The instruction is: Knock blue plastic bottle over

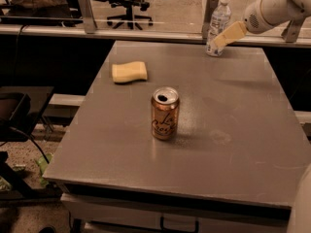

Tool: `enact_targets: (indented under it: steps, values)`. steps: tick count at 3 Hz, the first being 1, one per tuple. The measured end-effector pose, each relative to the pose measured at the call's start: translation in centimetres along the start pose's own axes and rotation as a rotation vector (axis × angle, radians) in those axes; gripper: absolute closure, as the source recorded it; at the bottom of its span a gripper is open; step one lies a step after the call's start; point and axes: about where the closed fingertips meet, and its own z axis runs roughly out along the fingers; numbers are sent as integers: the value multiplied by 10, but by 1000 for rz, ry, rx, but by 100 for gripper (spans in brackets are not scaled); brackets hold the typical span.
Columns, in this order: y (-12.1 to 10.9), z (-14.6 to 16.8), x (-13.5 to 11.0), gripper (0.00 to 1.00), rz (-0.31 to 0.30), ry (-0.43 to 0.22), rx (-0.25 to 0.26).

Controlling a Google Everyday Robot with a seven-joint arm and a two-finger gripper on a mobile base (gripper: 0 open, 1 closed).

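The blue plastic bottle [219,17] is a slim clear bottle with a white cap and a white-and-blue label. It stands upright at the far edge of the grey table [243,130], right of centre. My gripper [222,39] reaches in from the upper right on a white arm [272,8]. Its tan tip lies across the bottle's lower right side, in the air in front of the bottle. Part of the bottle's lower body is hidden behind it.
An orange-gold drink can [165,113] stands upright in the middle of the table. A yellow sponge [129,72] lies at the far left. A rail with metal posts [87,11] runs behind the table, with office chairs [129,4] beyond it.
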Motion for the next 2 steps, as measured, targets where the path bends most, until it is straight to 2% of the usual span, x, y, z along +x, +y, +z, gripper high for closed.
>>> enact_targets:
  steps: [1,2]
  values:
    - [-19,15,-6,0,65,-85,40]
    - [-33,30,-14,0,103,-162,62]
